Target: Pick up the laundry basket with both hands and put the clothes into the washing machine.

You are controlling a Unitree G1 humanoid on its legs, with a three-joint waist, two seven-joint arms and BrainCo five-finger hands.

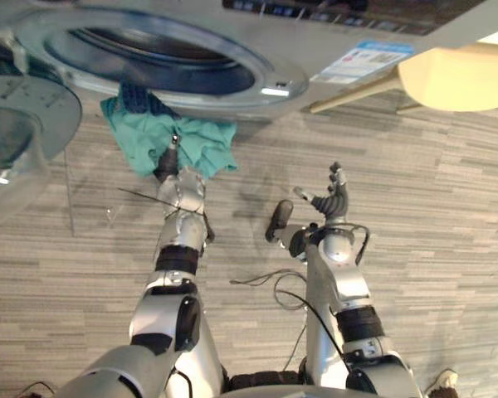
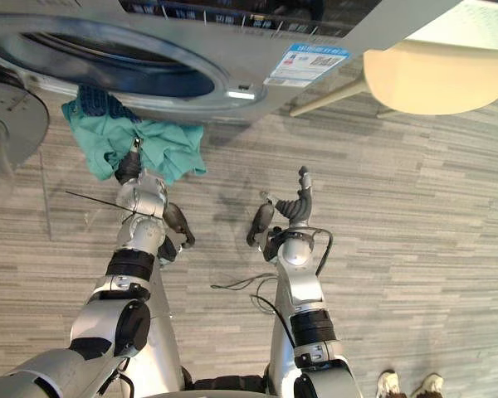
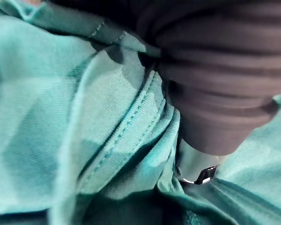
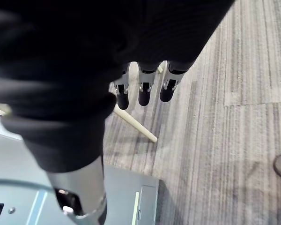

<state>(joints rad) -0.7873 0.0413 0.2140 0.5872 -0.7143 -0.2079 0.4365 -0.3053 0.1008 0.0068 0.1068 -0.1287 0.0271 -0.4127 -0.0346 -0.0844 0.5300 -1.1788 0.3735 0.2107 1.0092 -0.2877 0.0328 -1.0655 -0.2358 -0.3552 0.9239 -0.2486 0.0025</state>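
The washing machine stands in front of me with its round door swung open to the left. A teal garment hangs at the lower lip of the drum opening, with a dark blue piece at its top edge. My left hand reaches up into the teal garment, which wraps around the hand and hides its fingers. My right hand is raised over the floor to the right, apart from the cloth, with its fingers straight and nothing in it.
A pale yellow chair on a slanting wooden leg stands right of the machine. A person's shoes show at the lower right. Striped grey flooring lies under both arms.
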